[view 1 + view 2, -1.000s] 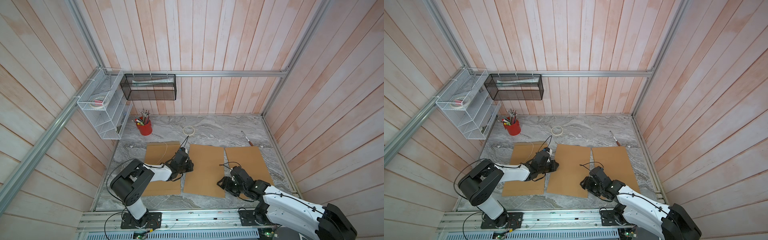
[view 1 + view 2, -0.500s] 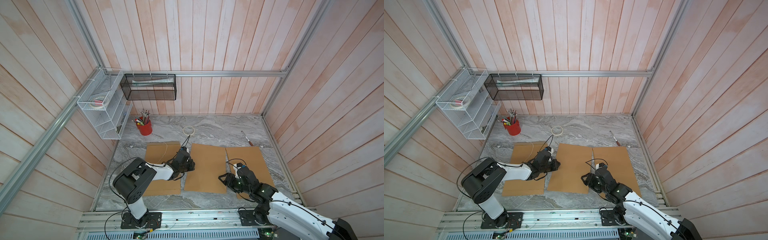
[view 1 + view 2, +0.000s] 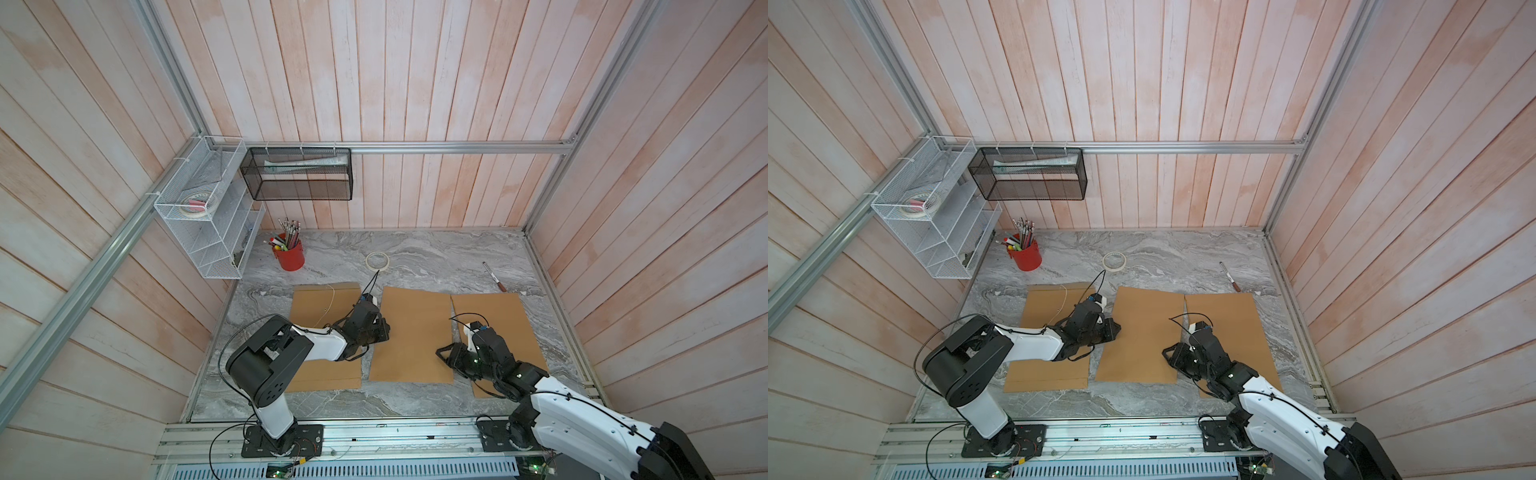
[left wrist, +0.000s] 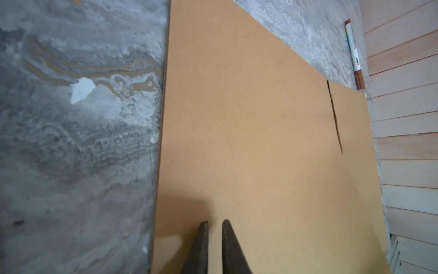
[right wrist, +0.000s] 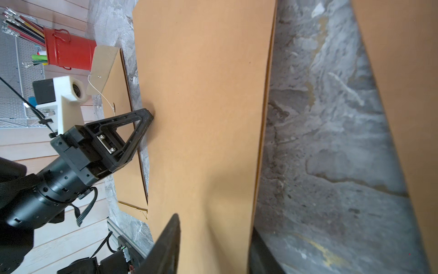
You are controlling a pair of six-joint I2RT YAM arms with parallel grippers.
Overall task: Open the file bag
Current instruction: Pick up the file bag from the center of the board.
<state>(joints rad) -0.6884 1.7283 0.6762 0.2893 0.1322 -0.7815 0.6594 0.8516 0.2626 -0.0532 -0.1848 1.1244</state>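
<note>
file bag (image 3: pixel 411 332): lying flat mid-counter (image 3: pixel 419 253); likely handling light, thin, floppy and sliding easily | left gripper (image 4: pixel 215 223): nearly clenched, empty, tips pressing its near edge | right gripper (image 5: pixel 214 221): released, jaws straddling the opposite edge, probably the best pinching spot

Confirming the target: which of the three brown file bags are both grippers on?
The middle file bag: the left gripper presses near one long edge, and the right gripper straddles the opposite edge, jaws open. The left bag and right bag have neither.

Brown kraft file bag (image 3: pixel 411 332), middle of three, lying plain face up (slightly skewed).
</note>
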